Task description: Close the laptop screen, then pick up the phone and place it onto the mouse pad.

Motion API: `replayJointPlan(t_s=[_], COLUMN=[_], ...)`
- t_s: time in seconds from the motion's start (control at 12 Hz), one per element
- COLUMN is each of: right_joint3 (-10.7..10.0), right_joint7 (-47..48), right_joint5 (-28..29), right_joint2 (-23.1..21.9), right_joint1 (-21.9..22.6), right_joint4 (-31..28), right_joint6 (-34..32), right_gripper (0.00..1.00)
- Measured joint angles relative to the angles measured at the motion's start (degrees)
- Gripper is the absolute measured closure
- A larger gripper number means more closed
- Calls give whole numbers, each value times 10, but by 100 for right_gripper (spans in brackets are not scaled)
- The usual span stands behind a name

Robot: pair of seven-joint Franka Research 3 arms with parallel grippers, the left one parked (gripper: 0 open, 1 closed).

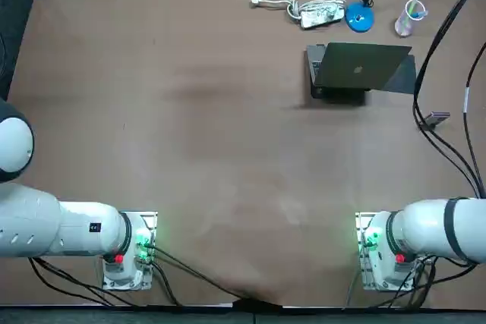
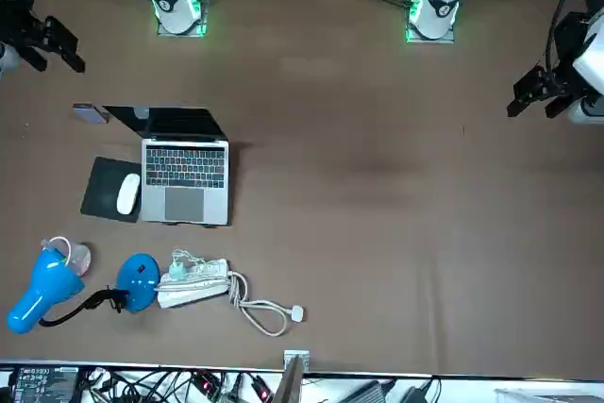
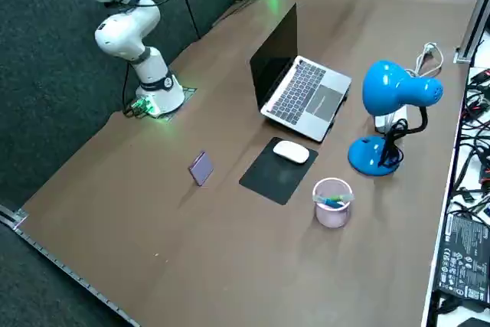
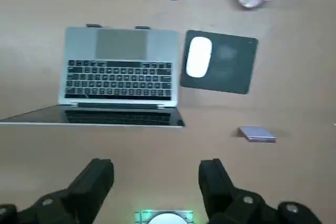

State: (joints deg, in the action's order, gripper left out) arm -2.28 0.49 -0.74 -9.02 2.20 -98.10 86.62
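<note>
Silver laptop (image 4: 119, 72) stands open, so closing is the step in hand; right gripper (image 4: 156, 167) hangs released and empty well behind its screen (image 3: 274, 55), which needs pushing down; phone (image 4: 257, 134) sits near the mouse pad (image 4: 231, 69)

White right arm (image 1: 437, 227) has green-lit base (image 1: 372, 246), black right gripper (image 4: 156, 167) above it.

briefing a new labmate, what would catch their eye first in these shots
The open laptop stands out, far out on the robot's right, with a bright blue lamp just beyond it. A white mouse sits on the dark mouse pad beside it, the phone lies apart, and the open right tool hangs raised behind the laptop.
</note>
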Motion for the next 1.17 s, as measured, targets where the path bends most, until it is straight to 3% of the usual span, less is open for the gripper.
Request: replayJointPlan(t_s=[0.67,0.75,1.17], right_joint3=[1,1,1], right_joint7=[3,3,7], right_joint5=[55,59,61], right_joint2=[35,33,28], right_joint1=[47,50,60], right_joint4=[-17,-45,-109], right_joint6=[-27,-14,16], right_gripper=[4,27,92])
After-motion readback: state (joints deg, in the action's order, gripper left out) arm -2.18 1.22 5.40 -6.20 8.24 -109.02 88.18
